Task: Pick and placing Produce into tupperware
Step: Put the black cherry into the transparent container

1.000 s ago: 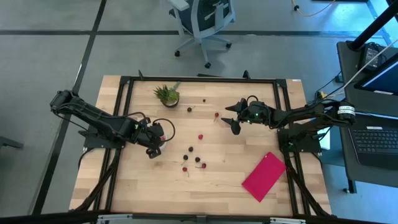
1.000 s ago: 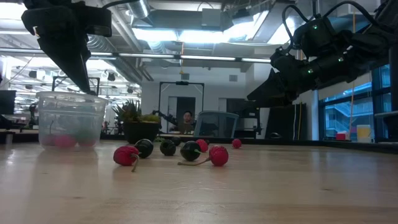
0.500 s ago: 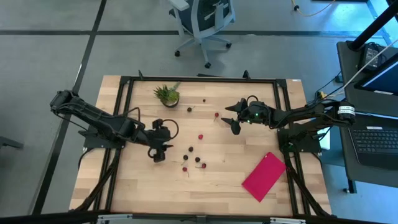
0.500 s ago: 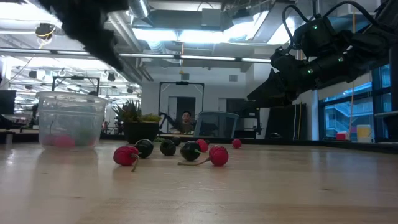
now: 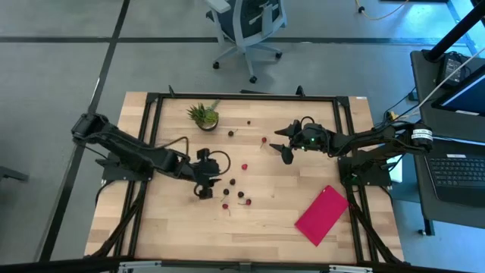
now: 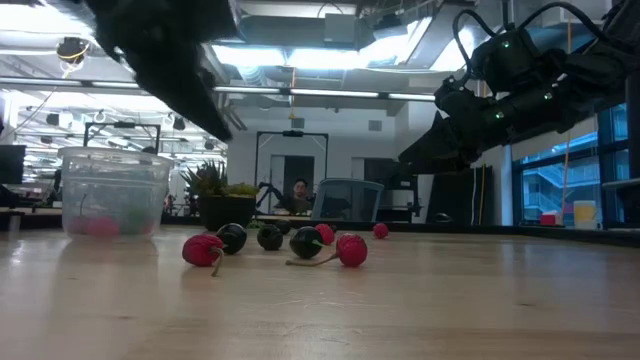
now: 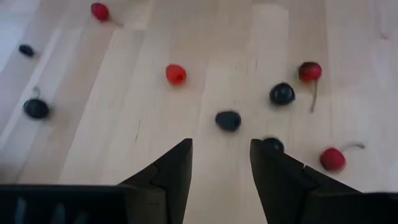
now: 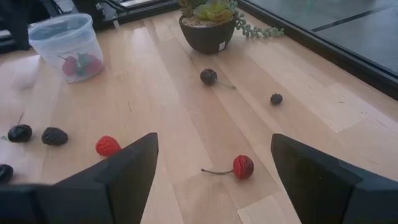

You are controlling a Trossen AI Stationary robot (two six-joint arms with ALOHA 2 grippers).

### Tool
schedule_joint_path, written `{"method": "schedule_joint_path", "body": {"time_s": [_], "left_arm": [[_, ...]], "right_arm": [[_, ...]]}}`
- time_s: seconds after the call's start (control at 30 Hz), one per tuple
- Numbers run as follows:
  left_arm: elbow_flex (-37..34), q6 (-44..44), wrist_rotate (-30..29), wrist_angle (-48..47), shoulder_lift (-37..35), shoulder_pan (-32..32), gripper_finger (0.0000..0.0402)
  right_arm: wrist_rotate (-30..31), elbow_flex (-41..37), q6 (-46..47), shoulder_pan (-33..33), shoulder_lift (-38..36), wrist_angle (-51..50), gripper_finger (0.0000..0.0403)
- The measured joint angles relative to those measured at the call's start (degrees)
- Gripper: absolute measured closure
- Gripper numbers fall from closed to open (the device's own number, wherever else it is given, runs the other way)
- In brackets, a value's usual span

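Observation:
The produce is small red and dark berries scattered mid-table (image 5: 227, 182), a cluster of them in front of my left gripper (image 7: 228, 120). The tupperware (image 6: 112, 190) is a translucent round cup standing on its base, with red pieces inside (image 8: 79, 64). My left gripper (image 5: 205, 187) hovers open just left of the cluster, fingers (image 7: 176, 168) apart above bare wood. A dark berry (image 7: 272, 144) lies beside one fingertip. My right gripper (image 5: 285, 146) waits open farther right, above the table, with a stemmed red berry (image 8: 242, 166) ahead of it.
A green potted plant (image 5: 203, 115) stands near the far edge. A flat pink-red rectangle (image 5: 321, 214) lies near the right near corner. More single berries lie toward the far edge (image 5: 248, 121). An office chair (image 5: 246, 26) stands beyond the table.
My left gripper has moved from above the tupperware toward the table's right and a little toward the near edge, ending beside the berry cluster. The tupperware and the berries have stayed in place.

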Motion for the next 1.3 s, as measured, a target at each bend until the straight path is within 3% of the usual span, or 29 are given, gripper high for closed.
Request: {"method": "schedule_joint_path", "body": {"time_s": [0.2,0.4,0.6,0.83,1.3], "left_arm": [[0.00,3.85,1.20,4.31,3.47,-0.43,0.0248],[-0.02,2.18,8.48,6.59,4.34,-0.54,0.0244],[-0.02,1.09,12.56,9.17,7.06,-0.35,0.0195],[-0.05,1.13,9.85,13.69,11.39,-0.28,0.0140],[-0.09,0.95,9.39,14.03,14.12,-0.66,0.0136]], "right_arm": [[0.02,0.00,0.28,0.00,0.00,-0.33,0.0089],[0.02,0.00,-2.37,0.00,0.00,-0.22,0.0089],[0.04,0.00,-4.49,0.00,0.00,-0.18,0.0089],[0.04,0.00,-4.13,0.00,0.00,-0.18,0.0089],[0.04,0.00,-4.29,0.00,0.00,-0.14,0.0089]]}}
